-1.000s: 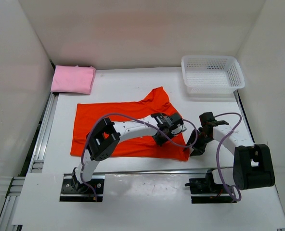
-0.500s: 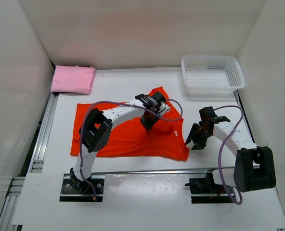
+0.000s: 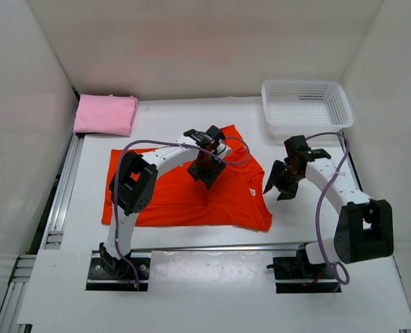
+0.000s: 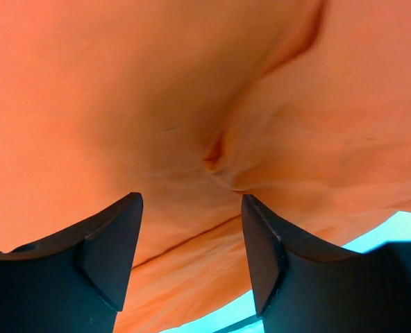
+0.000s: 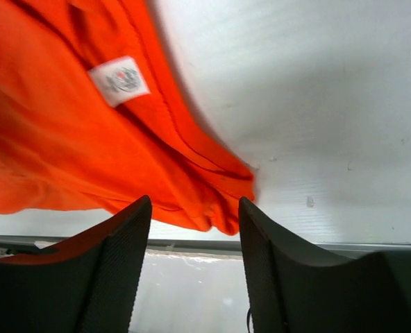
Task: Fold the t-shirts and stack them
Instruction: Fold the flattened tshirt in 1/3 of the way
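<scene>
An orange-red t-shirt [image 3: 171,194] lies spread on the white table, its right side folded over with a white label [image 3: 250,193] showing. A folded light pink t-shirt [image 3: 106,114] rests at the far left corner. My left gripper [image 3: 205,170] hovers open just above the orange cloth [image 4: 191,104] near the shirt's upper middle, nothing between its fingers. My right gripper [image 3: 278,186] stands open over the bare table, just right of the shirt's right edge [image 5: 212,201]. The shirt's label [image 5: 119,80] shows in the right wrist view. No black t-shirt is in view.
A white mesh basket [image 3: 306,104] stands at the far right of the table. White walls close in the table on three sides. A metal rail [image 3: 212,246] runs along the near edge, in front of the arm bases.
The left gripper carried the shirt's right part up and to the left, then opened and let the cloth go. The right gripper moved away from the shirt's near right corner toward the far side.
</scene>
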`<state>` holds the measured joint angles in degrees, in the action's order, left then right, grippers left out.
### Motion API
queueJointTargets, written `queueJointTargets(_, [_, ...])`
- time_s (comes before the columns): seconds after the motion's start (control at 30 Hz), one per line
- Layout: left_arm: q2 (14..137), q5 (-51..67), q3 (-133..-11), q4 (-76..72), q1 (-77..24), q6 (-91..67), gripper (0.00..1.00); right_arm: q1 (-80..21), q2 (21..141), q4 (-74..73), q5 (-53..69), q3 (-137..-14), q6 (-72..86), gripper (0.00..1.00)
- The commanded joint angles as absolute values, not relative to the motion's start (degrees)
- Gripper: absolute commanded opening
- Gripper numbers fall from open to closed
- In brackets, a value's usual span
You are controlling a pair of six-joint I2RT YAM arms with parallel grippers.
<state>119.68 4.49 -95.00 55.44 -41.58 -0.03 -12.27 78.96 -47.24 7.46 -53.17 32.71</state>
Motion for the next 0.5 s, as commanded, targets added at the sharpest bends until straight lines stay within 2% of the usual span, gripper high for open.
queueJointTargets(0.0, [114.53, 1.16, -96.94, 54.76, -40.25, 0.0, 0.7, -12.66, 79.45, -49.57, 5.1, -58.09, 31.55, 0.61])
queueJointTargets(0.03, [111.74, 0.1, -96.94, 54.76, -39.56, 0.0, 0.75, -13.18, 79.45, -49.57, 5.1, -59.66, 32.34, 0.62])
queueJointTargets(0.1, [108.04, -3.77, -96.94, 52.83, -38.85, 0.0, 0.76, -13.18, 79.45, -48.7, 3.52, -61.16, 32.87, 0.65])
queueJointTargets(0.13, [103.84, -4.91, -96.33, 52.21, -37.37, 0.0, 0.95, -13.18, 79.45, -48.69, 3.52, -62.65, 33.65, 0.65])
queueJointTargets(0.17, [101.62, -6.14, -95.55, 51.51, -36.74, 0.0, 1.0, -13.18, 79.45, -47.65, 2.56, -63.54, 33.66, 0.67])
queueJointTargets(0.33, [88.27, -13.79, -91.86, 50.27, -31.12, 0.0, 1.0, -13.18, 81.64, -42.81, -1.05, -68.2, 38.49, 0.69])
queueJointTargets(0.47, [73.7, -18.28, -80.9, 50.27, -23.32, 0.0, 1.0, -13.18, 84.9, -41.4, -6.66, -71.19, 42.44, 0.69])
